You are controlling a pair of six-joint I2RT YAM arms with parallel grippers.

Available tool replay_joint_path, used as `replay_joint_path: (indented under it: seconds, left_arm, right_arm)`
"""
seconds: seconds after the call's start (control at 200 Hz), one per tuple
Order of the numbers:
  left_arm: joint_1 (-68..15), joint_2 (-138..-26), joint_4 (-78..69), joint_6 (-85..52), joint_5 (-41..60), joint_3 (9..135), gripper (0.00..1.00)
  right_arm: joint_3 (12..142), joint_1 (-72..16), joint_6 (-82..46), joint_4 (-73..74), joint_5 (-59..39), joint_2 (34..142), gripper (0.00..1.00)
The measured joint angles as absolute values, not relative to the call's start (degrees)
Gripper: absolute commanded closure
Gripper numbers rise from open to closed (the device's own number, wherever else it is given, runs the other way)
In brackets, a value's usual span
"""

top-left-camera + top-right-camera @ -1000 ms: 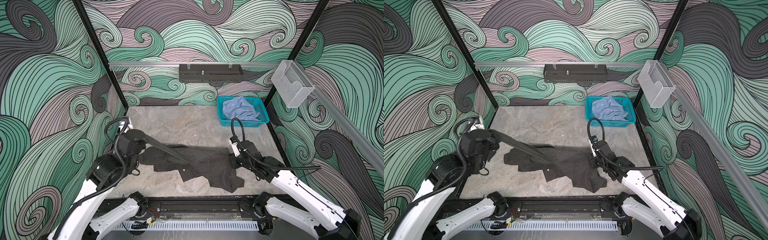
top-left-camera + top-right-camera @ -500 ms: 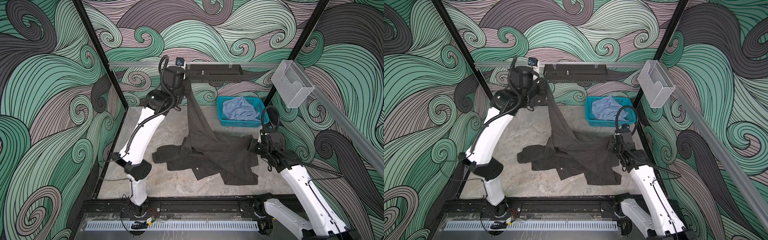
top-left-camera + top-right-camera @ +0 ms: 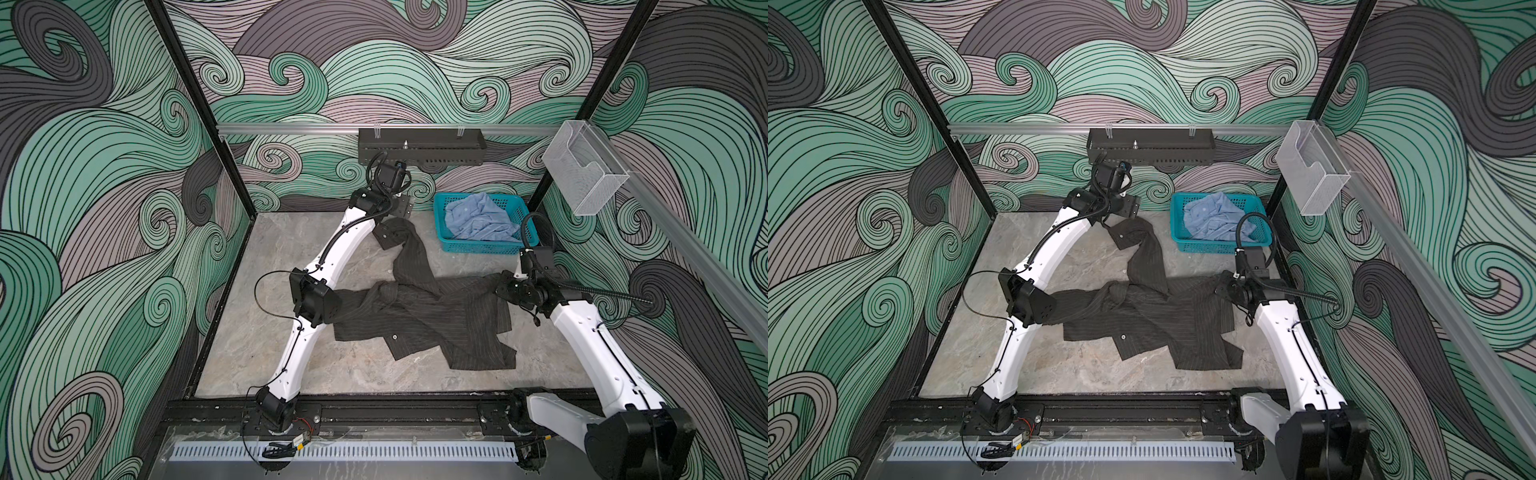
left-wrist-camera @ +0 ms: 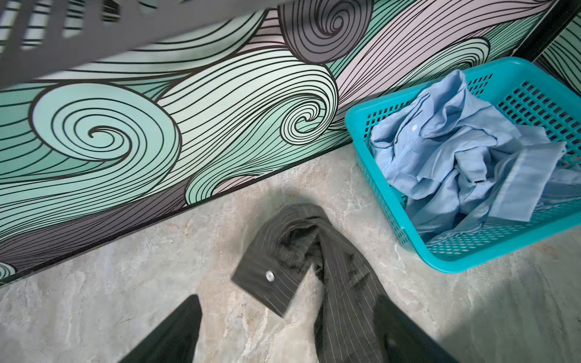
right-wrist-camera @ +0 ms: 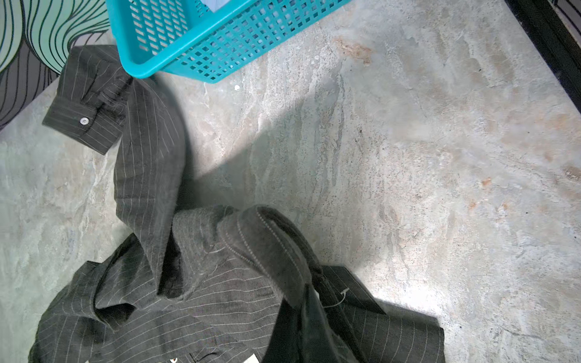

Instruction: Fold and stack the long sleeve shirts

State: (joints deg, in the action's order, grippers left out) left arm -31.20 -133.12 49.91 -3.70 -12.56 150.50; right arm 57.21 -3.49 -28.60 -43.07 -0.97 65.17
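left claw (image 4: 286,300): mine's wide open, nothing in it
right claw (image 5: 308,314): clamped tight on the crumpled charcoal pinstriped cloth shirt (image 5: 188,298)

Spread shirt (image 3: 436,320) sprawls over the middle of the tabletop (image 3: 282,249), reaching toward the right of the frame in both top views. Its sleeve (image 3: 409,257) runs up toward the back wall, cuff (image 3: 386,239) at the far end. Basket (image 3: 478,246) sits upper right on the tabletop, just right of that cuff, second shirt (image 3: 478,220) inside it. Left tool (image 3: 404,208) above the cuff; right tool (image 3: 500,287) at the spread shirt's right edge.
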Motion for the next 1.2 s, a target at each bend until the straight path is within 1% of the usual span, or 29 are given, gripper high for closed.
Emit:
replay_joint_path:
  seconds: [0.055, 0.11, 0.215, 0.321, 0.401, 0.481, 0.561, 0.651, 0.731, 0.812, 0.912, 0.957, 1.022, 1.087, 1.127, 1.152, 1.197]
  left_arm:
    - [-30.9, -127.9, 50.2, -4.0, -12.5, 145.1, 0.12]
    - [-30.8, -120.3, 50.2, -4.3, -12.1, 136.6, 0.13]
    - [-30.3, -100.6, 49.0, -5.8, -11.0, 115.3, 0.14]
    - [-30.2, -82.7, 47.5, -8.0, -8.9, 94.3, 0.11]
    - [-30.3, -73.9, 47.5, -9.3, -6.9, 80.3, 0.08]
    - [-30.6, -70.5, 47.6, -10.2, -5.3, 70.0, 0.07]
    - [-30.9, -71.8, 46.9, -10.8, -4.2, 62.7, 0.06]
    - [-31.0, -73.9, 46.5, -11.1, -2.8, 57.8, 0.06]
    - [-31.2, -76.1, 46.2, -11.3, -1.7, 56.5, 0.07]
    - [-31.3, -80.0, 46.4, -11.8, -1.2, 57.3, 0.15]
    - [-31.6, -86.5, 46.6, -12.4, -2.9, 59.9, 0.29]
    - [-31.6, -88.4, 46.6, -12.5, -4.3, 60.8, 0.37]
    - [-31.6, -89.9, 47.2, -12.5, -6.2, 62.6, 0.58]
    - [-31.6, -91.2, 48.2, -12.0, -7.7, 65.5, 0.83]
    - [-31.5, -92.0, 48.7, -11.8, -8.8, 67.8, 0.95]
    - [-31.4, -92.4, 49.0, -11.4, -9.2, 69.0, 1.0]
    - [-31.1, -93.2, 49.6, -10.6, -10.2, 71.6, 1.0]
  right_arm:
    - [57.9, -3.2, -29.2, -42.6, -1.6, 66.1, 1.0]
    - [58.6, -3.2, -29.7, -42.1, -2.0, 67.0, 1.0]
    - [59.4, -3.0, -30.7, -41.1, -2.9, 68.3, 1.0]
    - [59.9, -2.9, -31.3, -40.5, -3.6, 69.3, 1.0]
    - [60.6, -2.9, -31.7, -40.0, -4.1, 70.2, 1.0]
    - [61.0, -2.9, -32.0, -39.9, -4.6, 70.8, 1.0]
    - [61.2, -2.9, -32.1, -39.7, -4.9, 71.0, 1.0]
    - [61.2, -2.9, -32.2, -39.7, -5.1, 71.0, 1.0]
    - [61.3, -2.9, -32.2, -39.7, -5.2, 71.0, 1.0]
    - [61.3, -2.9, -32.2, -39.7, -5.2, 71.0, 1.0]
    - [61.3, -2.9, -32.2, -39.7, -5.2, 71.0, 1.0]
    - [61.3, -2.9, -32.2, -39.7, -5.2, 71.0, 1.0]
    - [61.3, -2.9, -32.2, -39.7, -5.2, 71.0, 1.0]
    - [61.3, -2.9, -32.2, -39.7, -5.2, 71.0, 1.0]
    - [61.3, -2.7, -32.2, -39.7, -5.2, 71.0, 1.0]
    - [61.3, -2.7, -32.1, -39.7, -5.2, 71.0, 1.0]
    - [61.3, -2.5, -32.1, -39.7, -5.2, 71.0, 1.0]
